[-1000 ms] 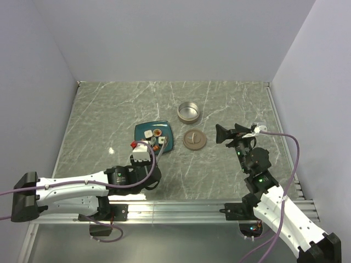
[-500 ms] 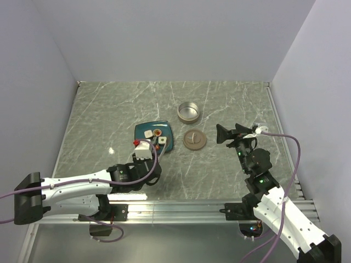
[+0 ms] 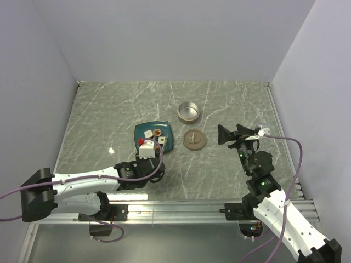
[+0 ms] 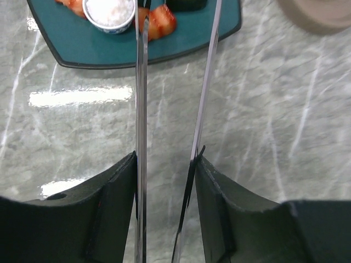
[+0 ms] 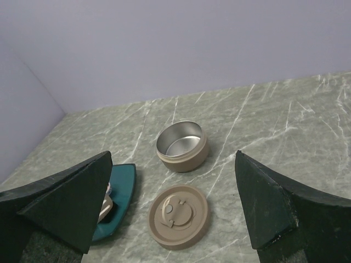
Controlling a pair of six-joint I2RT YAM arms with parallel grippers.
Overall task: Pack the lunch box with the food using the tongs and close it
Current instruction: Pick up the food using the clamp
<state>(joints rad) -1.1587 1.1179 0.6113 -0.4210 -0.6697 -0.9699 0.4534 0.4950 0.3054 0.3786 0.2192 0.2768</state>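
My left gripper (image 4: 166,159) is shut on the slim metal tongs (image 4: 141,93), one arm against each finger. The tongs' arms reach out over the teal plate (image 4: 82,46), and their tips are cut off by the top edge. An orange-red piece of food (image 4: 162,21) lies between the arms, with a white round (image 4: 109,10) just to its left. The silver lunch box (image 3: 189,112) stands open behind its tan lid (image 3: 194,139), which lies flat on the table. My right gripper (image 3: 230,133) hangs open to the right of the lid, pointing at the lunch box (image 5: 182,145) and the lid (image 5: 179,216).
The teal plate (image 3: 154,137) sits left of the lid, with food pieces (image 3: 148,132) on it. A dark piece (image 4: 186,4) lies on the plate's right side. Grey walls close the marble table on three sides, and a metal rail runs along the near edge.
My left arm has moved down, bringing the tongs lower over the plate. The right arm has barely moved.
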